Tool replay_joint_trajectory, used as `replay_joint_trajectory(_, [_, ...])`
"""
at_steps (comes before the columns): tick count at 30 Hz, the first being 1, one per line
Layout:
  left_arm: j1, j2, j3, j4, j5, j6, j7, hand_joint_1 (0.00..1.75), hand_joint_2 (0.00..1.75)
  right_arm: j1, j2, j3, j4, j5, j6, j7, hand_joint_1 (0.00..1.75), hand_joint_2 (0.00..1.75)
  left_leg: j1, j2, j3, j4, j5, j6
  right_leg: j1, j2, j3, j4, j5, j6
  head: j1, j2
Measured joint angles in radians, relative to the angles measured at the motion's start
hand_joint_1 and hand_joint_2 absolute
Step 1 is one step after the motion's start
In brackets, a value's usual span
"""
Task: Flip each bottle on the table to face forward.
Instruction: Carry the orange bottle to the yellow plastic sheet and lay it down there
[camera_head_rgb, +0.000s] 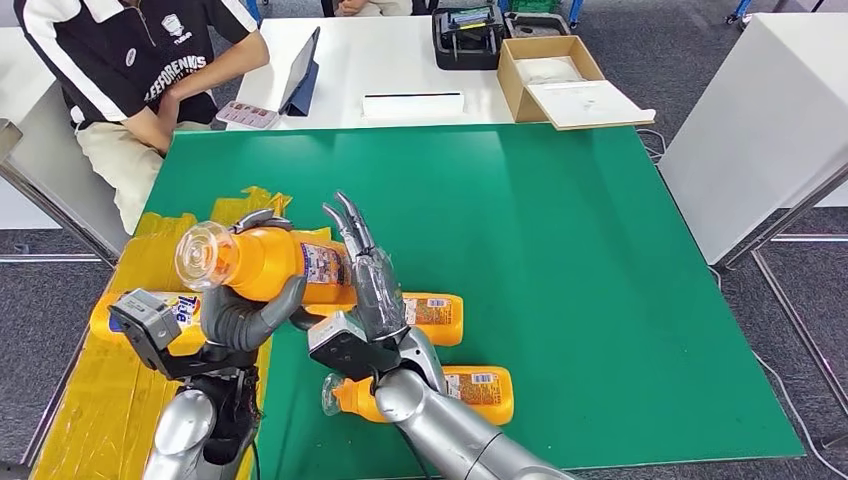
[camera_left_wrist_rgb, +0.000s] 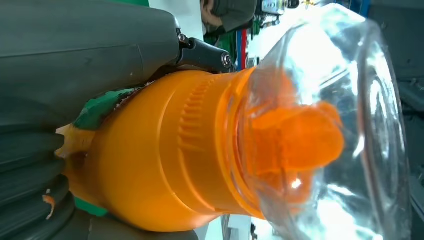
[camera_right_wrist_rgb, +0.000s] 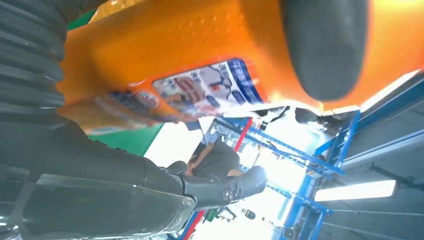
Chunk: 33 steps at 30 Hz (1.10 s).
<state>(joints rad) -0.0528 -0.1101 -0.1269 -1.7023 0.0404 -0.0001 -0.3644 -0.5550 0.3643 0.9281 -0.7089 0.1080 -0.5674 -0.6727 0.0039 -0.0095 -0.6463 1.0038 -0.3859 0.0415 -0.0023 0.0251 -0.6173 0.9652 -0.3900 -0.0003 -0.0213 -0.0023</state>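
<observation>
Aloft above the green desk (camera_head_rgb: 560, 250), an orange bottle (camera_head_rgb: 275, 262) lies crosswise in the left hand (camera_head_rgb: 245, 318), whose fingers (camera_head_rgb: 262, 218) wrap its neck, clear cap toward the robot's left. The right hand (camera_head_rgb: 365, 290) meets the label end, fingers (camera_head_rgb: 350, 225) extended beside it; they do not grip it. Four bottles count in all: one near bottle (camera_head_rgb: 470, 390) below the right wrist, one middle bottle (camera_head_rgb: 435, 315) beyond it, one Tide bottle (camera_head_rgb: 185, 312) left on yellow sheeting (camera_head_rgb: 90, 400).

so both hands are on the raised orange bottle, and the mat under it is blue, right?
Not quite. Only the left hand holds the raised orange bottle, and the mat is green, not blue. The head view shows it plainly.
</observation>
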Motion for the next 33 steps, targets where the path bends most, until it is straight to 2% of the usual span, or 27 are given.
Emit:
replay_joint_trajectory(6, [0.1, 0.002, 0.067, -0.064, -0.018, 0.031, -0.012, 1.75, 1.75, 0.053, -0.001, -0.063, -0.099, 0.075, 0.11, -0.021, 0.0, 1.75, 0.0, 0.0, 0.0, 0.0, 0.0, 0.0, 0.0, 0.0, -0.001, 0.0, 0.0, 0.0, 0.0, 0.0])
replay_joint_trajectory(11, [0.155, 0.001, 0.103, -0.114, -0.022, 0.04, -0.013, 1.75, 1.75, 0.094, -0.01, -0.113, -0.197, 0.111, 0.142, -0.018, 0.0, 1.75, 0.0, 0.0, 0.0, 0.0, 0.0, 0.0, 0.0, 0.0, -0.001, 0.0, 0.0, 0.0, 0.0, 0.0])
replay_joint_trajectory(25, [0.187, 0.001, 0.13, -0.15, -0.022, 0.04, -0.013, 1.75, 1.75, 0.142, -0.025, -0.159, -0.32, 0.146, 0.169, -0.002, 0.0, 1.75, 0.0, 0.0, 0.0, 0.0, 0.0, -0.001, 0.0, 0.0, -0.001, 0.0, 0.0, 0.0, 0.0, 0.0])
replay_joint_trajectory(29, [0.189, 0.006, 0.139, -0.147, -0.005, 0.045, -0.015, 1.75, 1.75, 0.172, -0.052, -0.179, -0.436, 0.201, 0.158, 0.044, 0.0, 1.75, 0.0, 0.0, 0.0, 0.0, 0.0, -0.001, 0.0, 0.0, -0.002, 0.0, 0.0, 0.0, 0.0, 0.0])
replay_joint_trajectory(33, [0.19, 0.022, 0.141, -0.123, 0.033, 0.061, -0.037, 1.75, 1.75, 0.24, -0.114, -0.206, -0.584, 0.269, 0.124, 0.067, 0.0, 1.75, 0.0, 0.0, 0.0, 0.0, 0.0, -0.001, 0.0, 0.0, -0.002, -0.001, 0.0, 0.0, 0.0, 0.0])
